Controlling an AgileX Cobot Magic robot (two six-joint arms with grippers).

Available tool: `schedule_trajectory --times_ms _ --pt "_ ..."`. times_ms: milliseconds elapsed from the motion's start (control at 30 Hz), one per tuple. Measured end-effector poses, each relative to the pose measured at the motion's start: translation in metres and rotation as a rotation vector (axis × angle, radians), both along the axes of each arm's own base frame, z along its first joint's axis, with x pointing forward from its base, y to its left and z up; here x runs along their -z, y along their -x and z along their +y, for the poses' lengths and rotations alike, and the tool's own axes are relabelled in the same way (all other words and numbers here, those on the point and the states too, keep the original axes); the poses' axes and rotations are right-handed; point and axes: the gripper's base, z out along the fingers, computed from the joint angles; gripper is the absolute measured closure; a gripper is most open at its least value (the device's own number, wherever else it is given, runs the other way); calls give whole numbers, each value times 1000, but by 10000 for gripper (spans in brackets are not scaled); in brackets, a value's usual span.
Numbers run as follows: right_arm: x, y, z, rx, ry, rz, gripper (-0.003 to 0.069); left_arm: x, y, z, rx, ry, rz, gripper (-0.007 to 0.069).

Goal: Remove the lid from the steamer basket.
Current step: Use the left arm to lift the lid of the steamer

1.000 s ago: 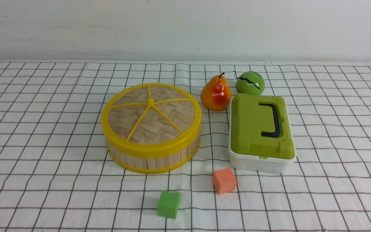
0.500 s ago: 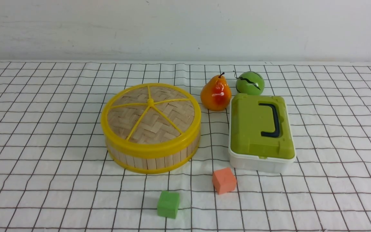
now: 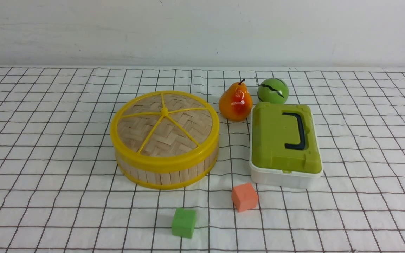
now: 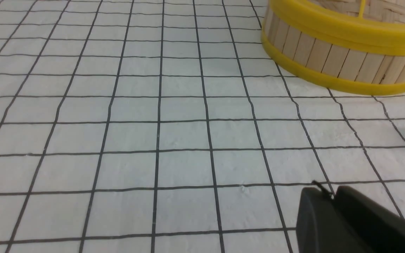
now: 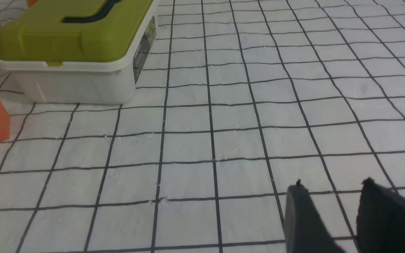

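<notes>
Left of the basket, out of the front view: left jaws pressed together, empty, low over the worktop (image 4: 118,140). Steamer basket (image 3: 164,172) sits centre-left with the lid (image 3: 164,123) seated flush on top, untouched. Right of it: pear (image 3: 236,102) and green-lidded box (image 3: 285,140). Right jaws are slightly parted, empty, near the box. Step, I'd say: approach not started. Next: open the jaws, pinch the lid's yellow rim, lift straight up.

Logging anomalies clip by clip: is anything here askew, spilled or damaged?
Nothing stands out. The lid sits level and closed on the steamer basket, the green-topped box is shut, and the pear stands upright. The dark jagged line on the green ball could be a marking or a crack; I cannot tell.
</notes>
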Motion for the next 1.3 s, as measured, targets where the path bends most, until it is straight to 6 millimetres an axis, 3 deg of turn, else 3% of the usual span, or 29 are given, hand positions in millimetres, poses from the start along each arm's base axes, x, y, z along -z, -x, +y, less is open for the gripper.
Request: schedule_trajectory --times_ms 367,800,1000,1067,1167,1267,1300 --pt "0 0 0 0 0 0 419 -7 -2 1 -11 13 -76 561" --pt "0 0 0 0 0 0 419 -55 0 7 -73 75 -607 550" --pt "0 0 0 0 0 0 419 -70 7 9 -74 279 -780 548" --pt "0 0 0 0 0 0 419 -80 14 11 -51 439 -902 545" --pt "0 0 0 0 0 0 419 -92 19 11 -20 521 -969 542" --pt "0 0 0 0 0 0 419 -119 23 8 7 500 -928 540" --pt "0 0 0 0 0 0 419 -142 20 6 5 456 -826 538"
